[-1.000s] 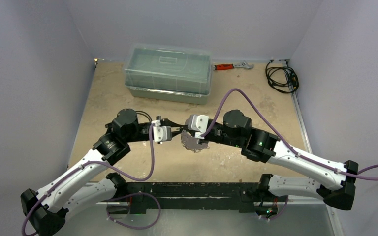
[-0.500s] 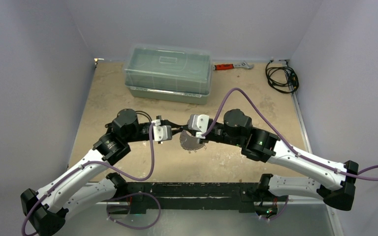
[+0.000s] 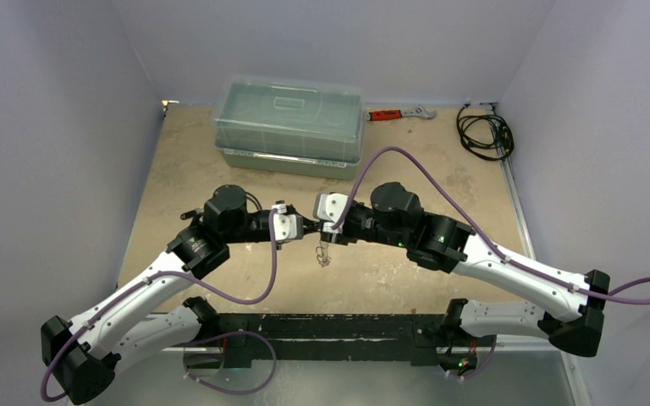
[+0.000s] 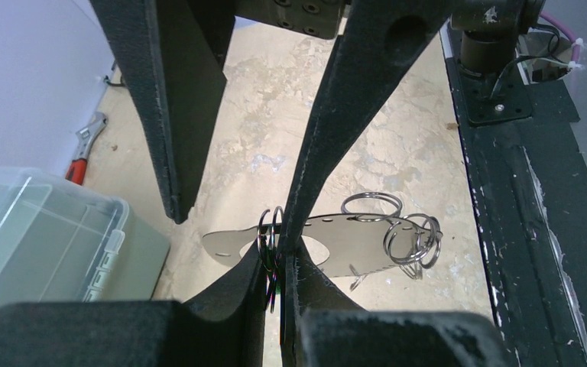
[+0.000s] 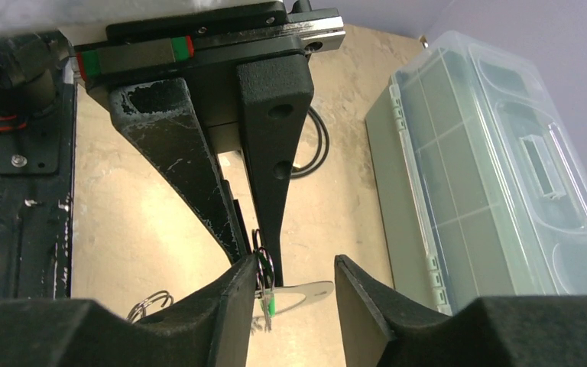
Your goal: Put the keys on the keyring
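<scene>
Fingers (image 4: 233, 294) of the left gripper (image 4: 275, 264) are pinching the keyring (image 4: 336, 243) by one thin loop, dangling it on the near side of the box (image 3: 288, 127), while the right gripper (image 5: 296, 267) is standing spread around it. Such a slim hold is probably risking a slip, dropping the green key (image 5: 269, 306) too.

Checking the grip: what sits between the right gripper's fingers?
Right wrist view: the keyring's white tag pokes into the gap of the open right gripper, a green key beside one finger.
</scene>
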You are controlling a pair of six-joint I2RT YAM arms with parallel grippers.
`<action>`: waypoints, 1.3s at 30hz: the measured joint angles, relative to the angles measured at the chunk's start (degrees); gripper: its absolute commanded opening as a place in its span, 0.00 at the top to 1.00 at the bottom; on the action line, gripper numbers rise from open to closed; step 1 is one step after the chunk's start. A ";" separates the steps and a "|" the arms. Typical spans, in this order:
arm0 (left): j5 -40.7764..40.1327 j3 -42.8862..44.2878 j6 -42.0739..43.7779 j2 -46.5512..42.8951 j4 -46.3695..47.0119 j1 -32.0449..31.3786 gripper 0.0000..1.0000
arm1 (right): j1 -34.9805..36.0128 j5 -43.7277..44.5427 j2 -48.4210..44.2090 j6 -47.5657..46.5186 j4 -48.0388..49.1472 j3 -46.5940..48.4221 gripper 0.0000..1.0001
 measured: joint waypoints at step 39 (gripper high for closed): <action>-1.55 0.26 1.11 2.03 -3.13 -0.72 1.00 | 0.70 1.77 6.88 -1.84 -13.68 8.04 1.00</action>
